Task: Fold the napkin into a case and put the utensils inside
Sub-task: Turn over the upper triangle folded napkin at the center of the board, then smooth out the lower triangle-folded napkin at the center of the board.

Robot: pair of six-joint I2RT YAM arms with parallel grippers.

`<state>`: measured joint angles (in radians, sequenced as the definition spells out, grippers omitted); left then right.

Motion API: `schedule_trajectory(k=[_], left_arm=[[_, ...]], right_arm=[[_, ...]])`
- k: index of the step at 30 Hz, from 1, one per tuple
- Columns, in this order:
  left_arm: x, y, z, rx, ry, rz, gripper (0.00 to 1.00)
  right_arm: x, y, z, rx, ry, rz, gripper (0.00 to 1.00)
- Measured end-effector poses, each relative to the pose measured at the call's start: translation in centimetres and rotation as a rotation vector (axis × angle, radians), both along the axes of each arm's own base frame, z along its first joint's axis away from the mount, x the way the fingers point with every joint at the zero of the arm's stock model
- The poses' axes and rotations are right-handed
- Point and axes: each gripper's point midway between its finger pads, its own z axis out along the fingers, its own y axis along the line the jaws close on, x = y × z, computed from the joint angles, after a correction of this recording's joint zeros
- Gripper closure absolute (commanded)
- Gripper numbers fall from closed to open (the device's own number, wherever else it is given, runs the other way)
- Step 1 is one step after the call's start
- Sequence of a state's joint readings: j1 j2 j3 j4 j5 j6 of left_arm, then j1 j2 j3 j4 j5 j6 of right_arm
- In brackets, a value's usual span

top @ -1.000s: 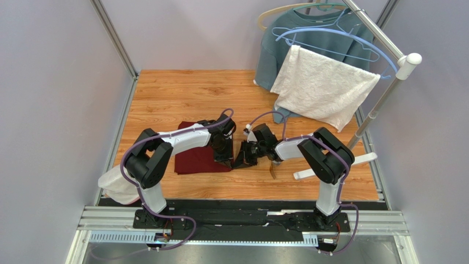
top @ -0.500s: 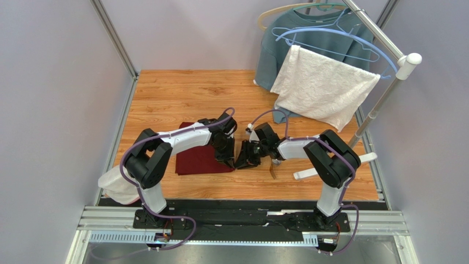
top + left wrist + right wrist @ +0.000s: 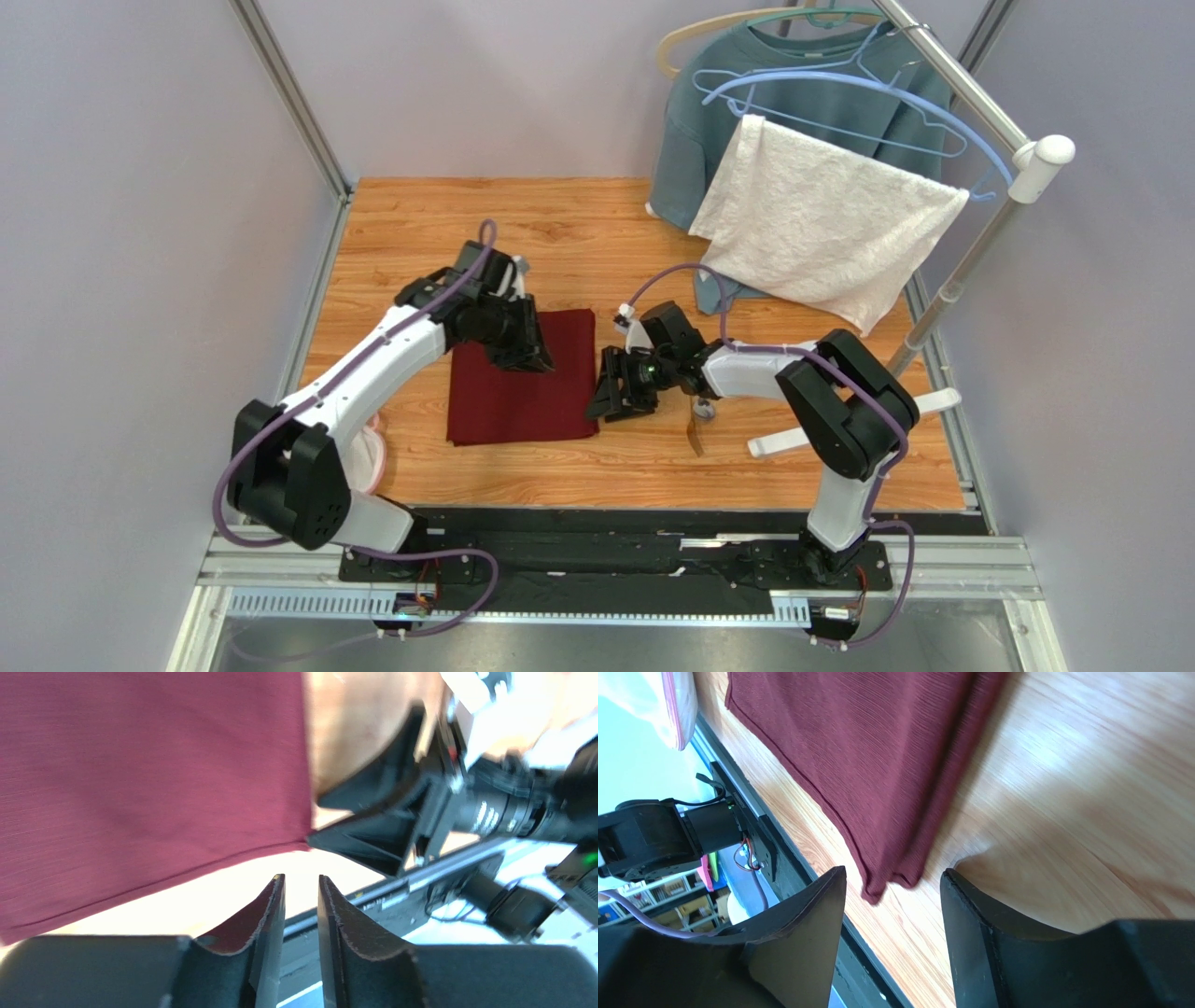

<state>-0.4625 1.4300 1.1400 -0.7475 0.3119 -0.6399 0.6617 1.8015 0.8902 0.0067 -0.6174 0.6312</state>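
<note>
The setting was a robotics laboratory test cell. Plain grey wall panels [image 3: 140, 210] set in aluminium frame posts [image 3: 288, 95] enclosed a wood-grain table [image 3: 421, 224]. The arm bases [image 3: 376, 521] were bolted to an extruded aluminium rail [image 3: 267, 560] with exposed cabling [image 3: 463, 560]. A garment rack [image 3: 968, 252] stood at right rear.

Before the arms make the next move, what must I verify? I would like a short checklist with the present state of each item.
1. Napkin lies flat: ok.
2. Napkin folded into a narrow case: not ok, it is a wide rectangle.
3. Right pincer open beside the napkin's right edge: ok.
4. Left pincer empty: ok, only a narrow gap, over the napkin.
5. Utensils outside the cloth: fork ok, right of the napkin; spoon cannot tell.
</note>
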Motion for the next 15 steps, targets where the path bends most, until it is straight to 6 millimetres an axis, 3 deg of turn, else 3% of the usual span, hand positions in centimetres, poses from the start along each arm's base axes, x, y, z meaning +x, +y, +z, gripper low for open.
schedule_trajectory(k=[5, 8, 9, 15], left_arm=[[1.9, 5.6, -0.4, -0.023, 0.021, 0.163, 0.69], [3.2, 8.0, -0.8, -0.043, 0.043, 0.244, 0.74], [3.7, 8.5, -0.9, -0.051, 0.051, 0.262, 0.76], [7.9, 9.4, -2.2, -0.079, 0.082, 0.339, 0.8]], right_arm=[[-0.2, 1.1, -0.4, -0.001, 0.002, 0.026, 0.54], [0.0, 0.9, -0.9, -0.028, -0.006, 0.01, 0.81], [0.2, 0.7, -1.3, -0.05, -0.01, -0.005, 0.97], [0.9, -0.6, -1.9, -0.077, -0.007, -0.058, 1.0]])
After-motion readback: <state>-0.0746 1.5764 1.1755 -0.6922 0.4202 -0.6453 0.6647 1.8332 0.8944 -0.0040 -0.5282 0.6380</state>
